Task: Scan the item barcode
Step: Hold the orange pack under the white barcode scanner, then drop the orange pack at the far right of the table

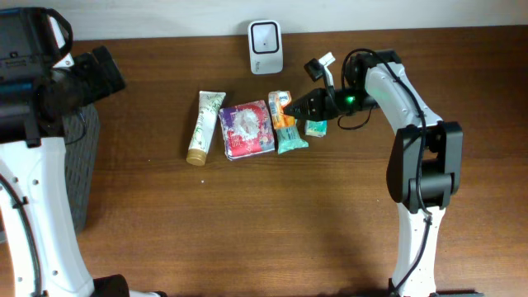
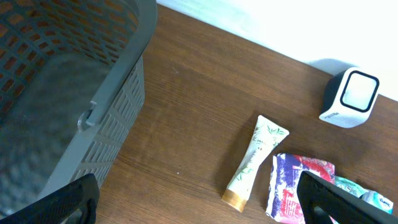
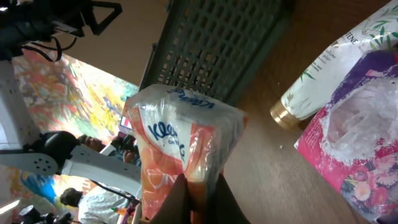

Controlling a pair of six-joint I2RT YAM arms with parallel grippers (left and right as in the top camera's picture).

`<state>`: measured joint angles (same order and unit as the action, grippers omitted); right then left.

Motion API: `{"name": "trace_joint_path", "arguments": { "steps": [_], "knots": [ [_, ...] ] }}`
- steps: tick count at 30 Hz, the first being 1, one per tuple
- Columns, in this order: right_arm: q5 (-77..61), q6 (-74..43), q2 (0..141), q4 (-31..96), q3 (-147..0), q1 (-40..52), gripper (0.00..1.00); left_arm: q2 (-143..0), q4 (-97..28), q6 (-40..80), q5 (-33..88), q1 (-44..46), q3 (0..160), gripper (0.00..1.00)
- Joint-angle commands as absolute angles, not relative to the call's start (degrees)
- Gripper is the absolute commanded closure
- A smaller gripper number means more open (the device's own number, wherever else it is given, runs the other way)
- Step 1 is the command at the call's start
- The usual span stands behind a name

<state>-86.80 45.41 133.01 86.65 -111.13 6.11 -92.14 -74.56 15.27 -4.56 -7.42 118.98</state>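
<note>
My right gripper is shut on the edge of an orange Kleenex tissue pack. The pack is held up above the row of items at the table's back middle. In the right wrist view the pack fills the centre, its end pinched between the dark fingertips. No barcode shows on it. The white barcode scanner stands against the back wall, just behind the pack, and also appears in the left wrist view. My left gripper hangs open and empty, high over the table's left side, next to the basket.
A cream tube with a gold cap, a red and purple packet and a teal packet lie below the pack. A small teal item lies under the right arm. A grey mesh basket stands at the left edge.
</note>
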Motion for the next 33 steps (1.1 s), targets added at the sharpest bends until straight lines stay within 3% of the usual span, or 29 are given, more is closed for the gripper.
{"name": "trace_joint_path", "arguments": {
  "steps": [1, 3, 4, 5, 8, 11, 14, 19, 26, 28, 31, 33],
  "knots": [
    [-78.8, 42.1, 131.1, 85.2, -113.1, 6.4, 0.96, -91.7, -74.7, 15.8, -4.8, -7.6, 119.2, 0.01],
    [-65.0, 24.3, 131.1, 78.3, -115.4, 6.4, 0.96, -91.7, -74.7, 15.8, -4.8, -7.6, 119.2, 0.01],
    [-46.9, 8.4, 131.1, 74.0, -118.9, 6.7, 0.96, -91.7, -74.7, 15.8, -4.8, -7.6, 119.2, 0.01],
    [-33.9, 4.0, 131.1, 73.5, -123.2, 7.4, 0.96, -91.7, -74.7, 15.8, -4.8, -7.6, 119.2, 0.01],
    [-11.1, 1.2, 131.1, 69.2, -132.3, 10.6, 0.96, -91.7, -74.7, 15.8, -4.8, -7.6, 119.2, 0.01],
    [4.5, 12.2, 131.6, 50.9, -133.2, 16.3, 0.96, -91.7, -74.7, 15.8, -4.8, -7.6, 119.2, 0.01],
    [8.9, 22.2, 133.8, 35.6, -131.6, 19.3, 0.96, -91.7, -74.7, 15.8, -4.8, -7.6, 119.2, 0.01],
    [9.9, 25.9, 142.0, 18.8, -131.5, 19.9, 0.96, -91.7, -74.7, 15.8, -4.8, -7.6, 119.2, 0.01],
    [10.4, 32.5, 145.4, 13.9, -131.6, 21.5, 0.96, -91.7, -74.7, 15.8, -4.8, -7.6, 119.2, 0.01],
    [14.9, 27.6, 144.5, 13.8, -131.7, 21.4, 0.96, -91.7, -74.7, 15.8, -4.8, -7.6, 119.2, 0.01],
    [24.1, 12.4, 141.1, 15.8, -133.5, 18.9, 0.96, -91.7, -74.7, 15.8, -4.8, -7.6, 119.2, 0.01],
    [23.3, -0.6, 135.6, 22.3, -133.8, 13.5, 0.96, -91.7, -74.7, 15.8, -4.8, -7.6, 119.2, 0.01]
  ]
}}
